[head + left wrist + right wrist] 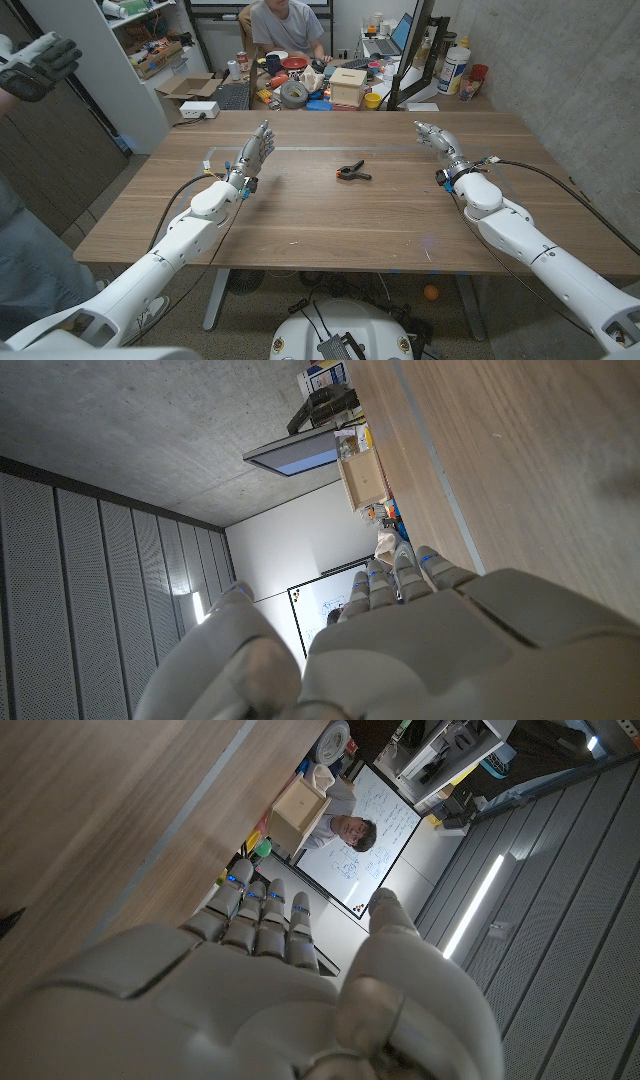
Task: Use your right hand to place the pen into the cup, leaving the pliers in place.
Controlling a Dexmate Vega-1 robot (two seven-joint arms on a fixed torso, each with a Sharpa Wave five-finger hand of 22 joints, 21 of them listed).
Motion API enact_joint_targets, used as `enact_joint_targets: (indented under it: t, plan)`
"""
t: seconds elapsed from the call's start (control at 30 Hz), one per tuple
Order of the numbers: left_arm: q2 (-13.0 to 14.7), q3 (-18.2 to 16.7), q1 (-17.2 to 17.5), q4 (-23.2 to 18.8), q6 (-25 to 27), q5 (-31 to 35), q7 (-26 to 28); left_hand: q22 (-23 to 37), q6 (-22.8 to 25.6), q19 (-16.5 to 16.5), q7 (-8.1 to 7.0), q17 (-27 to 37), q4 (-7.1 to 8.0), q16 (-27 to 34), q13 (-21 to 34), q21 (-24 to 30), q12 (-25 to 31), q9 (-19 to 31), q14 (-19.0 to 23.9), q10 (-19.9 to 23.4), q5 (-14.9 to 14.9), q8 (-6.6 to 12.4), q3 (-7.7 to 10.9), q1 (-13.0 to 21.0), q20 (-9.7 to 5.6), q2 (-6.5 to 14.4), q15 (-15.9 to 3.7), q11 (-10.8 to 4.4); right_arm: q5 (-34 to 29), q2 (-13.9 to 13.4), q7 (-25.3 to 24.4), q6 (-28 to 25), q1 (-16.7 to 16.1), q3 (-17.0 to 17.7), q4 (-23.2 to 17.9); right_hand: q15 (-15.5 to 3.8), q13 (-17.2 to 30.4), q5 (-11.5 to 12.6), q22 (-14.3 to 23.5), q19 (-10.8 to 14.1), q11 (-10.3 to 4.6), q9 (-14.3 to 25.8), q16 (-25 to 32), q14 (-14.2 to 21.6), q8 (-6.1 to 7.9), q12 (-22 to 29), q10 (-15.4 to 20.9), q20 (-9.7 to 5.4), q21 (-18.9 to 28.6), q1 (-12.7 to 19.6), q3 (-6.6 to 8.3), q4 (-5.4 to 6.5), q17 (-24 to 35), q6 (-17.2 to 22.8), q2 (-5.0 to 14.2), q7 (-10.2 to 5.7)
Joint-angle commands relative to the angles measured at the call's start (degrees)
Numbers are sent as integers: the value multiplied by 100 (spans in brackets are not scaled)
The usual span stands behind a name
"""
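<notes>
The brown wooden surface [330,215] carries a small pair of black pliers with orange tips [352,172], lying flat near its middle. They sit between the two sets of fingers, well apart from both: off to the inner side of the left hand's fingers and likewise to the inner side of the right hand's fingers, slightly nearer to the robot than either set of fingertips.

The white left hand [254,152] stands over the far left part of the surface with its fingers [263,133] stretched out straight, side by side, pointing away from the robot; they hold nothing. The left wrist view shows the same: the left hand [430,630] with its fingers [400,575] extended together and the thumb apart from them, nothing between.

The white right hand [437,137] is over the far right part of the surface, its fingers [424,129] reaching out toward the far edge, slightly curved, and empty. In the right wrist view the right hand [270,990] has its fingers [265,915] laid straight beside each other, with the thumb standing off to one side and nothing gripped.

Beyond the fingertips of both hands, past the far edge of the surface, a person in a grey top [288,28] sits at a cluttered desk [330,85] with a small wooden box [348,86] on it.
</notes>
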Motion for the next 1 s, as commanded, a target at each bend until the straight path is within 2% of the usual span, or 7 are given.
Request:
enact_joint_targets:
  t: [0.03,0.43,0.57,0.83,1.0]
  plan:
    - [95,-48,83,-179,97,-7,79,22,66,19,2,16,-29,32,17,6,34,20,31,35,19,38,21,40,14,24,-9,-32,-544,-319,-322,-339,-87,37,-349,-15,26,-43,30,13,-23,21,-30,26,35,32,103,-8,-59,138,7,-63,16,93,1,-57]
    - [230,-78,154,-409,148,71,135,24,161,5,-44,15,-48,21,17,-11,36,19,30,68,7,54,23,79,-4,53,-43,-83,-785,-687,-479,-875,-283,195,-719,-57,27,-47,32,-14,-50,28,-34,62,81,31,159,-16,-137,315,33,-108,20,301,23,-136]
    - [246,-87,180,-449,165,71,155,24,184,2,-44,15,-54,20,17,-15,37,19,34,79,4,58,23,91,0,57,-44,-64,-932,-780,-601,-1045,-357,216,-848,-61,28,-48,32,-24,-116,30,-40,65,82,36,193,-9,-168,389,47,-123,20,342,35,-168]
    - [267,-123,262,-535,104,112,228,25,236,-4,-60,14,-70,23,17,-24,40,19,57,110,-5,62,21,119,25,69,-56,-104,-1579,-1065,-863,-1564,-411,111,-1160,-101,30,-47,33,-4,-203,35,-44,96,89,43,257,-19,-217,553,70,-151,19,441,40,-289]
    - [285,-168,321,-586,57,100,245,25,251,3,-72,14,-76,23,17,-24,41,19,66,121,-9,60,20,131,30,74,-57,-78,-1915,-1244,-886,-1917,-417,50,-1351,-132,31,-47,33,2,-263,37,-56,87,102,41,275,-19,-248,641,77,-159,19,521,36,-373]
